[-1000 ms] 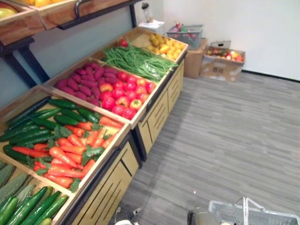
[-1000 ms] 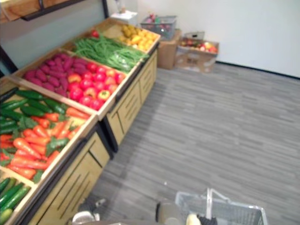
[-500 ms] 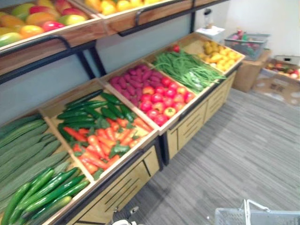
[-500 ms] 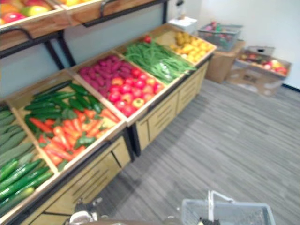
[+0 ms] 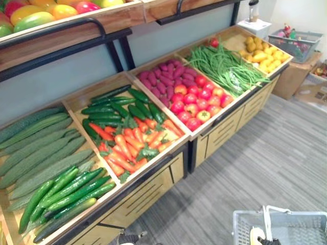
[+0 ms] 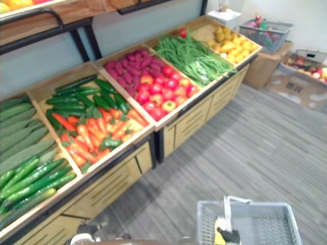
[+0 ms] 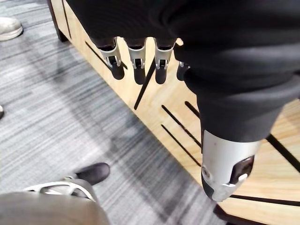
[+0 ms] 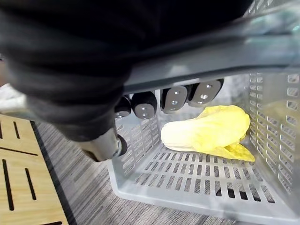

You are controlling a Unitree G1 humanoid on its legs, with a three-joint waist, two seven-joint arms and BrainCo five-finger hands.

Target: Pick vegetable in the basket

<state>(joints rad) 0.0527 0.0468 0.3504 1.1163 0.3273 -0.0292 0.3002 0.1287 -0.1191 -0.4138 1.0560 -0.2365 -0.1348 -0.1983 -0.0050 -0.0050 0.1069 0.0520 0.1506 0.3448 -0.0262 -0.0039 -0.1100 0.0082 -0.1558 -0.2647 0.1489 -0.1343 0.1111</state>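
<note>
Hanging from the right hand [image 8: 174, 97], whose fingers curl round its grey handle [image 8: 234, 54], the plastic basket [image 6: 204, 224] is just above the carpet floor near the wooden produce stand [image 5: 153, 189]. A pale yellow cabbage [image 8: 206, 131] lies on the basket's bottom. The left hand [image 7: 136, 56] hangs by the stand's slotted front, fingers straight and loose, holding nothing. Carrots [image 5: 127, 148] and cucumbers [image 5: 66, 189] fill the nearest bins.

Grocery shop, produce aisle: sloped wooden display bins [image 5: 153, 171] stocked by kind with cucumbers [image 5: 66, 191], carrots [image 5: 125, 150], tomatoes [image 5: 196, 104] and green beans [image 5: 227, 69], upper shelf [image 5: 66, 26] of fruit [image 5: 30, 15], grey shopping basket [image 6: 255, 204] above striped grey floor [image 5: 265, 158].
</note>
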